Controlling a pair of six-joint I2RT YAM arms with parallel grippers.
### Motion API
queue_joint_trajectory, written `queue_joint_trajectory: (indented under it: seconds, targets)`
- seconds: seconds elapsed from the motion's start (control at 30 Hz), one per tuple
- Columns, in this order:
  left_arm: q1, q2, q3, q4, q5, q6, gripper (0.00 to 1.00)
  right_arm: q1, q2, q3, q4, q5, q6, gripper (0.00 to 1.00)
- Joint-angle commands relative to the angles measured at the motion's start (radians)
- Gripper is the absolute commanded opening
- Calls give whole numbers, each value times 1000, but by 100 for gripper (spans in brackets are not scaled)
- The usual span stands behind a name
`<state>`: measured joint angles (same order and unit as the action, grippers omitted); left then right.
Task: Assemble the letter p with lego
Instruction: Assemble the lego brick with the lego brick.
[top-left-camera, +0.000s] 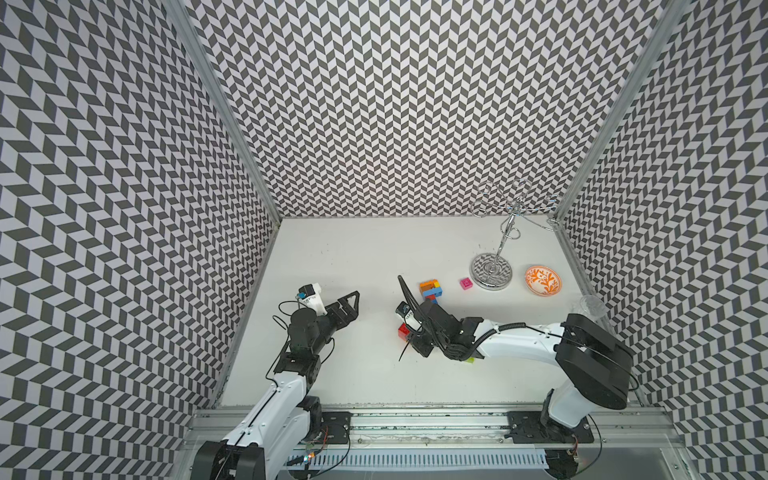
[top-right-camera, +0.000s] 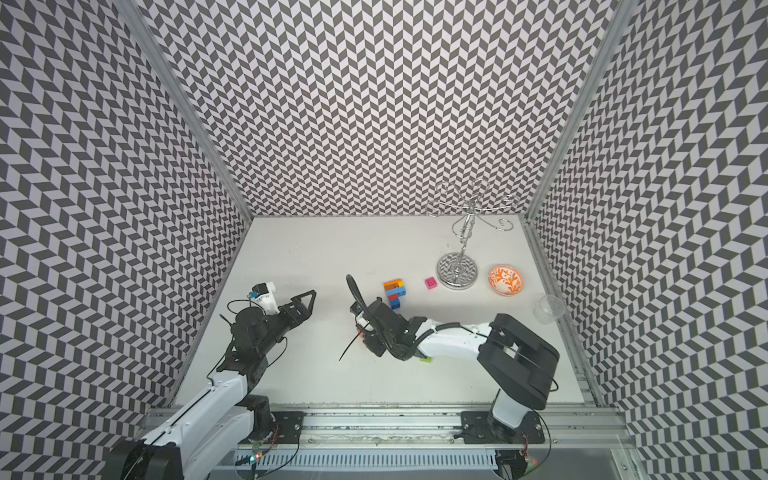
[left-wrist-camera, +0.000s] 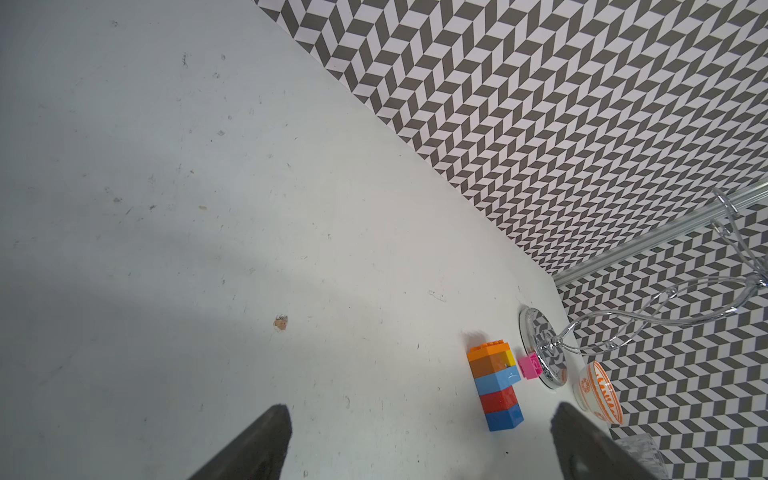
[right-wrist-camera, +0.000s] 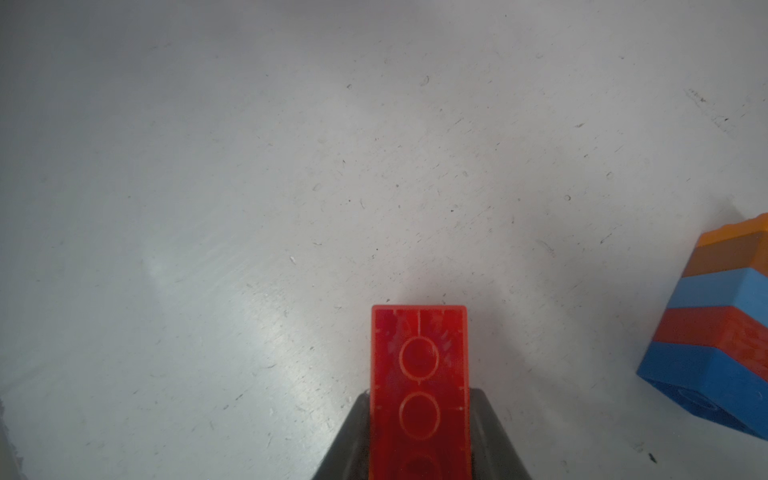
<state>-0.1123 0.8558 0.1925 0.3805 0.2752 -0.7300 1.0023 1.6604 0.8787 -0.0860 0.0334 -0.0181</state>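
Gripping a red brick (right-wrist-camera: 419, 361) in the right pincer (right-wrist-camera: 419, 440), jaws drawn in narrow onto the two long sides, less than half of the length poking out ahead of the fingertips, hollow underside turned toward the wrist camera. Off to one side of that pincer and slightly ahead, near but not touching: a stack of bricks (right-wrist-camera: 719, 324) lying flat on the table (right-wrist-camera: 208, 208), orange, brown, light blue, red and blue in a row, with a yellow piece on the side by the orange end. Beyond the stack, farther from the pincer, a lone pink brick (top-left-camera: 466, 283); back under the right forearm, a lime brick (top-left-camera: 471, 360), mostly hidden. On the other arm, the left pincer (left-wrist-camera: 419, 419) spread wide, holding nothing, well apart from the stack. Likely light, rigid and glossy, so prone to swivel or slip between smooth pads; best taken across the flat long walls near the middle, never on the studs. Pressing on probably calls for squaring studs to sockets first and steadying the loose stack, liable to slide on the bare table.
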Motion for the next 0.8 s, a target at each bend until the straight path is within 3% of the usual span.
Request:
queue_joint_trajectory:
  seconds: [0.0,0.3,0.77]
  targets:
    - [6,-1,-10,26,9,15,100,-7,16,-50,-33,-41,-2,0]
    - [5,1,-10,28,10,15,100,-1,95,-31,-70,-99,38,0]
    - [5,-1,-9,28,21,14,100,37,192,67,-258,54,57,0]
